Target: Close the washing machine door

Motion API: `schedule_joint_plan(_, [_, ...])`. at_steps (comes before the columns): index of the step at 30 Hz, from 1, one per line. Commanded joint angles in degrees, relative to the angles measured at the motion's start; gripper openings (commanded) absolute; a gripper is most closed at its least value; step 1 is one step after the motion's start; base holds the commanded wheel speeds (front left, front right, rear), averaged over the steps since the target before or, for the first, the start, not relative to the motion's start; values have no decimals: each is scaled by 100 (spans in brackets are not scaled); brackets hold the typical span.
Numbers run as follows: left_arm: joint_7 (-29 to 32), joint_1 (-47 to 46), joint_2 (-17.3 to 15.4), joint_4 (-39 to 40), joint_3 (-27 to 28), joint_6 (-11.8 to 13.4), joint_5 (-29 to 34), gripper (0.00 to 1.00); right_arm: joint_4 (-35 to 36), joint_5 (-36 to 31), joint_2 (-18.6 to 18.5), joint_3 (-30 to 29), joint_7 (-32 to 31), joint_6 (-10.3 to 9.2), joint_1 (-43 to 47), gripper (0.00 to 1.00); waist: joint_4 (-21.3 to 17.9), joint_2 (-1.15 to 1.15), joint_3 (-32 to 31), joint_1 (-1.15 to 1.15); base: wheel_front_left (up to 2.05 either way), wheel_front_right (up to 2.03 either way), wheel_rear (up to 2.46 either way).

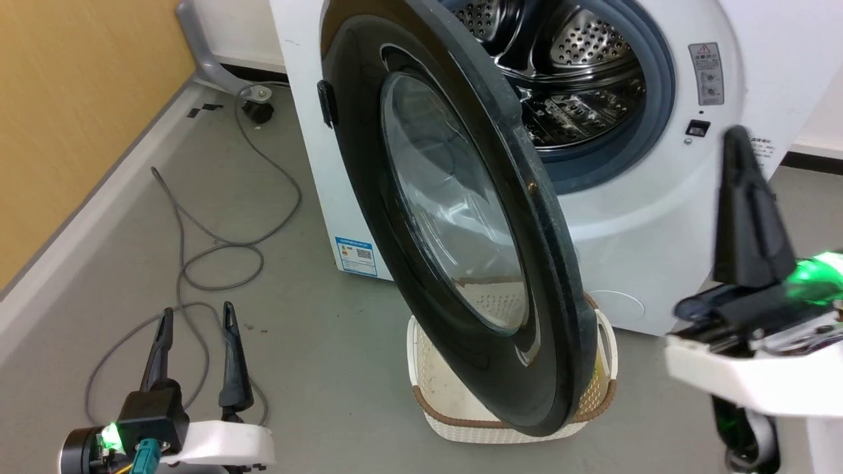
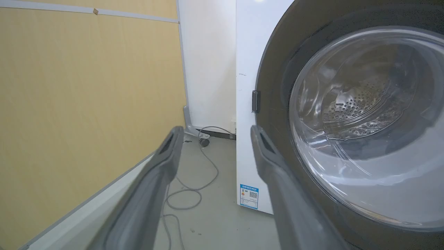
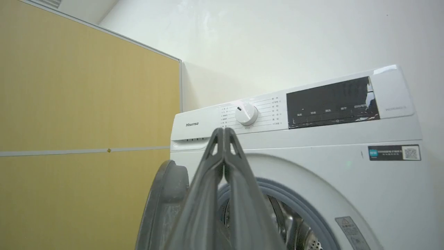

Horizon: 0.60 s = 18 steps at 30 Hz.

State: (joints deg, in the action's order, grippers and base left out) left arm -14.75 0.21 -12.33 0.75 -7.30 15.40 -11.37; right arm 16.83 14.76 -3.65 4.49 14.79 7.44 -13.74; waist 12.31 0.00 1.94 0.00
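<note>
We are only approaching: the washing machine door (image 1: 461, 224) hangs half-open before the washing machine (image 1: 658, 250), untouched. Our left gripper (image 1: 196, 311) is released and low, our right gripper (image 3: 223, 130) clenched on nothing. Next, we judge, comes a push on its outer face

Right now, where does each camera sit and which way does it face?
Head view: high, looking down at the open door, washer and basket; left tool open lower left, right tool shut at right.
Left wrist view: low, facing the door's glass and the washer's left corner; its own open fingers show.
Right wrist view: low, tilted up at the dial and panel; own shut fingers show.
Shared: head and left wrist views both show the blue sticker.
</note>
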Motion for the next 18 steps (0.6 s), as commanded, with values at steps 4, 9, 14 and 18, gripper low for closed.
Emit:
schedule_joint_plan(4, [-25,113,124,-26,122,-174,134,100,205,70,-246,611,21,5,-115,0,16,0,-41,0,0,0,0])
schedule_joint_plan(9, [-25,145,263,-47,258,-335,275,100,277,179,-672,1671,21,5,-42,0,-12,0,-74,0,0,0,0])
schedule_joint_plan(14, [-25,169,401,-46,384,-455,388,100,97,409,-926,2361,21,5,149,0,-72,0,-72,0,0,0,0])
schedule_joint_plan(18, [-25,180,486,-39,472,-539,467,100,-268,470,-1116,2805,21,5,342,0,-127,0,-50,0,0,0,0])
